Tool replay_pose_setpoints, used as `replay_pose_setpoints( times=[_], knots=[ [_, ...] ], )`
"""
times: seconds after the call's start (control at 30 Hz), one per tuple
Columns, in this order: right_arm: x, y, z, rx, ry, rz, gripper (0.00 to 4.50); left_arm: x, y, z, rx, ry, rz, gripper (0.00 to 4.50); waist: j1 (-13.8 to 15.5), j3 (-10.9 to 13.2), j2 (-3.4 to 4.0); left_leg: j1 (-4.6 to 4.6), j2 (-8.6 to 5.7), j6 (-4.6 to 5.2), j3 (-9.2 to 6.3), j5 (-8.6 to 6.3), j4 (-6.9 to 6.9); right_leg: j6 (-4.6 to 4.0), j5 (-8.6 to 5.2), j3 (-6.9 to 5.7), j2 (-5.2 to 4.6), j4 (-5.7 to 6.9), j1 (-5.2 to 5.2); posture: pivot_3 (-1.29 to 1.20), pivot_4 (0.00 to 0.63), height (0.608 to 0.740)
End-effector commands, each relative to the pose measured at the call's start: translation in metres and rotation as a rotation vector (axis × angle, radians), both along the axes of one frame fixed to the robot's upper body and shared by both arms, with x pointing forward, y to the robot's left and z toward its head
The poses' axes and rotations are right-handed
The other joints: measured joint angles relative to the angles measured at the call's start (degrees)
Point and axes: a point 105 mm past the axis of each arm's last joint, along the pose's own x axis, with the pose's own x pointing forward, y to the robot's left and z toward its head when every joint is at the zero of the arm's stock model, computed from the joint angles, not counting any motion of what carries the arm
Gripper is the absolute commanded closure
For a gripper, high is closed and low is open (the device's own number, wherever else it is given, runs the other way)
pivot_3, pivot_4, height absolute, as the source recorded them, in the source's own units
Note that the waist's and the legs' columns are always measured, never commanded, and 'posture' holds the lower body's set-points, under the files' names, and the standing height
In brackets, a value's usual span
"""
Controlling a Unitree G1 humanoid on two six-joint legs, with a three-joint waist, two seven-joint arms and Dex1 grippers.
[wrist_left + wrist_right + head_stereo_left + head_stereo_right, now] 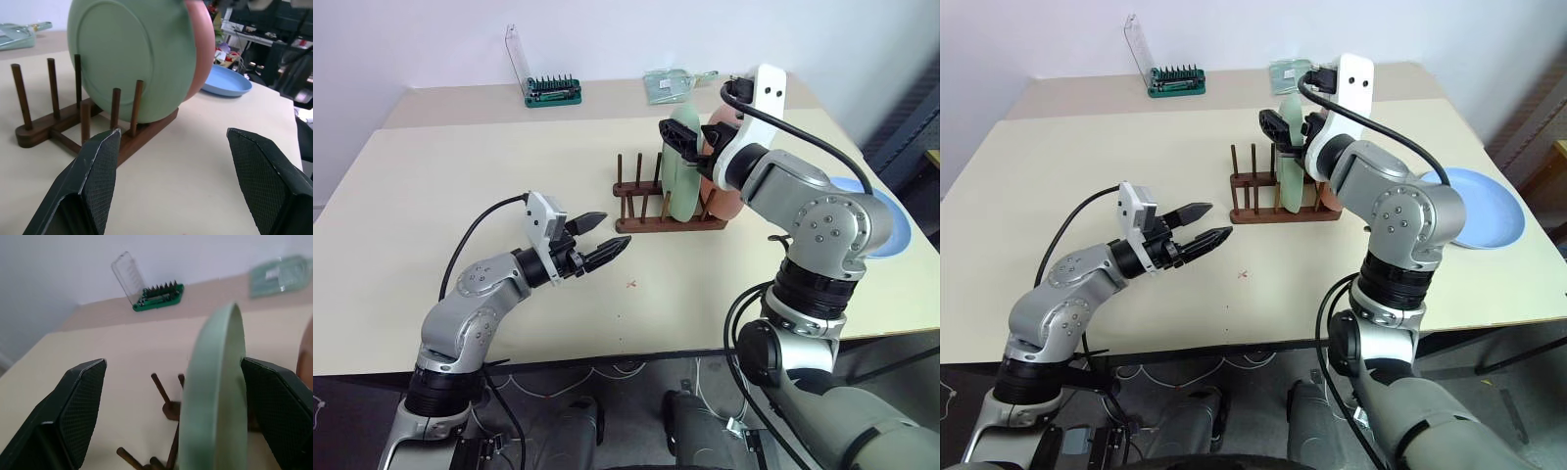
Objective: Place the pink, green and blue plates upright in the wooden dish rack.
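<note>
A: We start with the biggest thing, the cream table [460,196]. What do we find at its middle?

B: Just toward one o'clock of centre we find the wooden dish rack [651,211]. The green plate [682,166] stands upright between its pegs, and the pink plate [724,191] stands upright right behind it, toward three o'clock.

A: And the blue plate [1479,206]?

B: It lies flat on the table at three o'clock, well apart from the rack.

A: Where do we see the right gripper [171,406]?

B: Level with the green plate's top edge. Its two black fingers are spread wide, one on each side of the rim, and we see a gap on one side only, so it has hold of nothing.

A: The left gripper [597,240]?

B: It hovers over bare table at seven o'clock of the rack, pointing at it, fingers parted and empty.

A: Anything smaller?

B: At eleven o'clock, on the far edge, we see a green-based tool holder [553,93], and at twelve o'clock a clear packet [671,83].
</note>
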Motion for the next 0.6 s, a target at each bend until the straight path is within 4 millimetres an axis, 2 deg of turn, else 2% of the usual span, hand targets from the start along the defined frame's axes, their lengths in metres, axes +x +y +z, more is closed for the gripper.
replay_pose_setpoints(
  times=[0.03,0.13,0.17,0.2,0.27,0.33,0.43,0.5,0.6],
  knots=[
    [-0.018,-0.001,0.045,-0.094,-0.213,0.041,0.05,-0.002,-0.002,0.008,-0.001,-0.039,-0.008,0.92,0.07,0.01,0.01,-0.01,0.00,0.00,0.00,0.00,0.00,0.00,0.00,0.00,0.00,-0.01,0.00,0.00,0.150,0.740],
    [-0.024,-0.004,0.053,-0.169,-0.279,0.064,0.05,-0.002,-0.002,0.008,-0.001,-0.039,-0.009,0.92,0.10,0.00,0.01,-0.02,-0.01,0.02,0.01,-0.01,0.01,0.01,0.00,0.00,0.00,-0.05,0.03,0.00,0.150,0.740],
    [-0.031,-0.012,0.062,-0.223,-0.344,0.066,0.05,-0.002,-0.003,0.008,0.000,-0.038,-0.011,0.92,0.11,0.00,0.01,-0.02,0.00,0.03,0.00,-0.02,0.01,0.01,-0.01,0.00,0.00,-0.06,0.03,0.00,0.150,0.740],
    [-0.038,-0.028,0.071,-0.287,-0.409,0.052,0.05,-0.002,-0.003,0.007,0.002,-0.038,-0.014,0.92,0.22,0.02,0.02,-0.02,0.00,0.04,0.00,-0.02,0.01,0.01,-0.01,-0.01,0.00,-0.06,0.03,0.00,0.150,0.740],
    [-0.048,-0.066,0.075,-0.351,-0.425,0.053,0.05,-0.003,-0.003,0.006,0.010,-0.035,-0.020,0.92,0.83,0.04,-0.02,-0.06,-0.02,0.08,0.00,-0.05,0.04,0.05,-0.03,-0.03,-0.01,-0.15,0.09,0.00,0.150,0.740],
    [-0.048,-0.110,0.056,-0.489,-0.343,-0.025,0.05,-0.004,-0.004,0.004,0.019,-0.031,-0.029,0.92,1.51,0.04,-0.08,-0.07,-0.04,0.21,-0.05,-0.12,0.11,0.14,-0.10,-0.11,-0.03,-0.32,0.29,0.00,0.150,0.740],
    [-0.051,-0.159,0.009,-0.672,-0.148,-0.082,0.05,-0.004,-0.007,0.002,0.032,-0.026,-0.048,0.92,1.47,0.03,-0.07,-0.04,-0.03,0.37,0.08,-0.22,0.10,0.16,-0.10,-0.10,-0.05,-0.76,0.50,0.00,0.150,0.740],
    [-0.054,-0.173,-0.023,-0.761,-0.044,-0.074,0.05,-0.003,-0.008,0.002,0.034,-0.027,-0.059,0.92,1.02,0.01,-0.01,-0.01,0.00,0.41,0.22,-0.24,0.12,0.11,-0.08,-0.02,-0.06,-0.84,0.53,0.00,0.150,0.740],
    [-0.054,-0.181,-0.044,-0.827,0.013,-0.073,0.05,-0.001,-0.010,0.002,0.036,-0.029,-0.066,0.92,-0.03,0.00,0.30,0.05,0.04,0.42,0.34,-0.25,0.15,0.08,-0.05,0.05,-0.08,-0.81,0.52,0.00,0.150,0.740]
  ],
)
